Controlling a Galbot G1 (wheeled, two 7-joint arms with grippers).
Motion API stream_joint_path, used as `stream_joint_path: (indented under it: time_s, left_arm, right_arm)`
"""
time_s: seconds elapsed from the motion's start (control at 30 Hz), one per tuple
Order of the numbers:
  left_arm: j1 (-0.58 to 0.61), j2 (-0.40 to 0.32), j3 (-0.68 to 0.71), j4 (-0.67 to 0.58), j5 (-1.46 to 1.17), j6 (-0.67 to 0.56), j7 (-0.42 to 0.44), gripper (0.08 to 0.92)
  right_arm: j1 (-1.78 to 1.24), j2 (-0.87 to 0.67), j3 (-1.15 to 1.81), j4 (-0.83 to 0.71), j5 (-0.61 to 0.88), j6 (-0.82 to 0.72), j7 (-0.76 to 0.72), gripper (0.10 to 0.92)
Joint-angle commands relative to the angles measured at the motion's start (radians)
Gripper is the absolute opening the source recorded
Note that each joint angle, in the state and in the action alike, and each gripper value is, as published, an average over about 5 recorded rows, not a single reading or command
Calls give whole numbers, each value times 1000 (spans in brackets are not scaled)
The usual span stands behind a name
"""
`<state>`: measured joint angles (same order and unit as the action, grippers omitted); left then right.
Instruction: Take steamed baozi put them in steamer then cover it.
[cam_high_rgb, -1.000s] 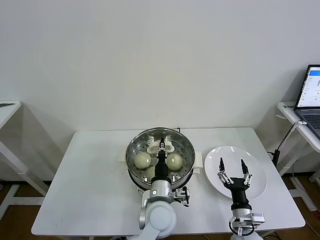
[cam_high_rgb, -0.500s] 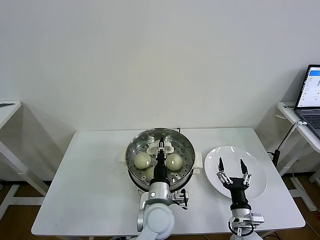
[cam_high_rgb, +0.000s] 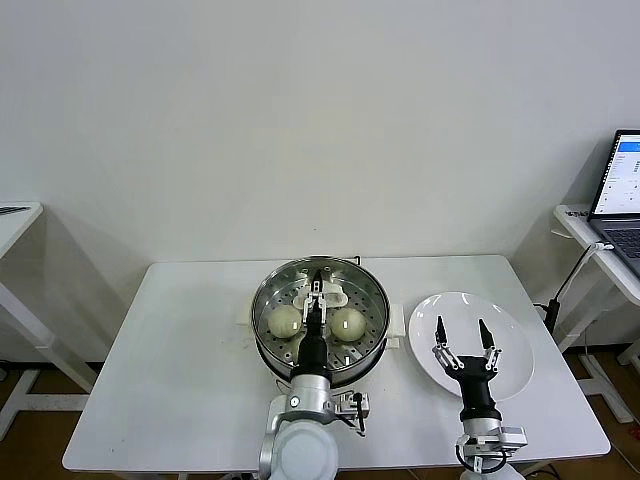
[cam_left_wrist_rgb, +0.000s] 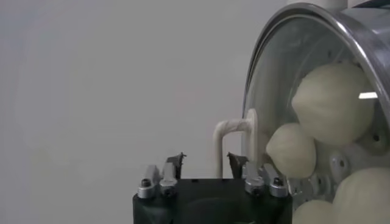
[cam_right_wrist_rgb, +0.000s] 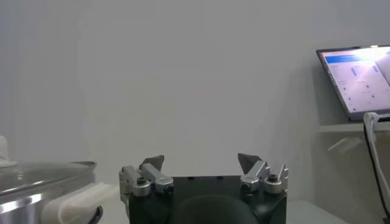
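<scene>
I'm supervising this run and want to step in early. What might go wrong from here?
The left gripper is opening at the lid's handle, above the steamer; pulling back, it may catch the handle and shift the lid. The lid is in view, already on the steamer. The right gripper waits open over the plate.

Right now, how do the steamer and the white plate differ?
The steamer is a deep, shiny steel pot; the plate is flat and white. The steamer holds the baozi, at least two in the head view and more in the left wrist view; the plate shows none. The left gripper is over the steamer, the right gripper over the plate. Both are round and on the table, but only the plate is uncovered.
</scene>
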<state>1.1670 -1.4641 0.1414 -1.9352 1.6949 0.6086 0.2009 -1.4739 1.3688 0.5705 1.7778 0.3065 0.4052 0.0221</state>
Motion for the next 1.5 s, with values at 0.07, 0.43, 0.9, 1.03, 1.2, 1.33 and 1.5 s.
stream_joint_path:
  time_s: [0.07,0.43,0.9,1.03,1.2,1.33,1.5]
  left_arm:
    - [132,87,-10,-220,-72,0,-63,796]
    - [372,154,-356,-486,-873,-297,-457,823]
    - [414,2,-878,-248,-1498,-629,-261,823]
    - [423,-15,-865,-225,-1499,-653,-256,823]
    - [429,-22,-852,-220,-1499,-660,-256,823]
    - [431,-21,-845,-212,-1498,-664,-255,823]
    - [434,-20,-843,-198,-1499,-671,-246,823]
  right_arm:
    - [3,-1,-5,-15,-4,5,0,823]
    - [-3,-19,-1,20,6,-24,1,823]
    - [-37,-41,25,214,25,-240,8,823]
    - [-33,-35,23,216,18,-238,3,823]
    - [-36,-33,19,215,16,-229,-1,823]
    - [-39,-30,18,216,13,-229,-1,823]
    - [-46,-27,20,221,9,-228,-1,823]
